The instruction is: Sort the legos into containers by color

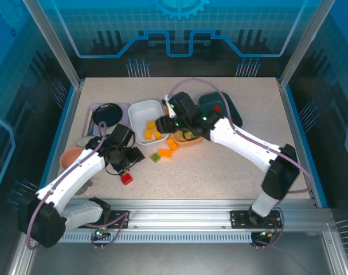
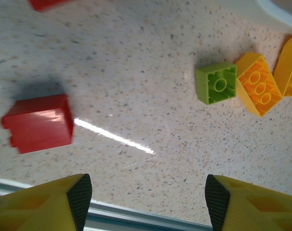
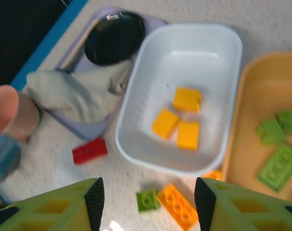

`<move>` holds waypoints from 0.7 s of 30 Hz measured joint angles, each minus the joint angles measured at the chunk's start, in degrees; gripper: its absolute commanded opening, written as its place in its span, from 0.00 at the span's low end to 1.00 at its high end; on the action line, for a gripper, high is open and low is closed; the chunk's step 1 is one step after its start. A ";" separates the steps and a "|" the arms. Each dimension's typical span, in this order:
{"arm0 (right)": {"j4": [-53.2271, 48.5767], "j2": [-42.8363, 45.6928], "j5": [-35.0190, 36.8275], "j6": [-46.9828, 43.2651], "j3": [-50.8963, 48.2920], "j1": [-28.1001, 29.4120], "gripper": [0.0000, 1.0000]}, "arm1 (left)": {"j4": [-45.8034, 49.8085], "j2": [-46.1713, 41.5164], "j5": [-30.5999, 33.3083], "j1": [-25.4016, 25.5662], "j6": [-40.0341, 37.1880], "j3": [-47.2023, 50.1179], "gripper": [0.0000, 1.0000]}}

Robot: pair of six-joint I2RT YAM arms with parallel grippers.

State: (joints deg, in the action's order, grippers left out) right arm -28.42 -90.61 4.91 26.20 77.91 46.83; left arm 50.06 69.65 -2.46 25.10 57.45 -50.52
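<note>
Speckled beige surface (image 1: 219, 177), blue-lit walls behind. We take the white tray (image 1: 140, 109) as our marker: 3 yellow legos (image 3: 177, 122) lie inside it. Just beside its right side, the orange tray (image 3: 247, 120) holds green legos (image 3: 280, 163). Farther right, the dark teal tray (image 1: 231, 112) carries 1 red lego (image 1: 217, 107). Just off the white tray's near edge we note 1 green lego (image 2: 216, 83) and orange legos (image 2: 259, 84) side by side. A loose red lego (image 2: 37, 122) sits farther out, near-left of the tray. The right claw (image 3: 149, 197) hangs above the tray's right rim, fingers apart, empty. The left claw (image 2: 148, 195) hovers near-left of the tray, fingers apart, empty.
</note>
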 measured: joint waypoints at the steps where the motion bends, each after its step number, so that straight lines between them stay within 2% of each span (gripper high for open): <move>1: -0.11 1.70 -0.22 0.35 -4.00 0.00 0.55 | -1.27 2.56 -0.02 1.01 -0.66 -0.63 0.62; 4: -1.46 5.62 -0.48 0.98 -12.28 0.00 0.55 | -3.85 10.49 0.61 4.48 -5.53 -4.13 0.66; 9: -3.43 13.25 -0.39 1.86 -17.44 -1.07 0.56 | -4.92 20.13 3.41 8.57 -15.67 -10.45 0.74; 13: -3.72 18.16 0.26 2.34 -17.99 -3.08 0.56 | -4.85 24.37 5.66 8.70 -22.56 -12.04 0.76; 21: -5.49 21.33 1.09 3.19 -19.30 -4.13 0.56 | -4.37 31.43 7.23 8.72 -34.07 -15.96 0.75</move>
State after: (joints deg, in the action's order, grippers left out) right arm -33.91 -69.28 6.00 29.39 58.61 42.70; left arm 45.69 101.08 4.78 33.82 23.38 -66.48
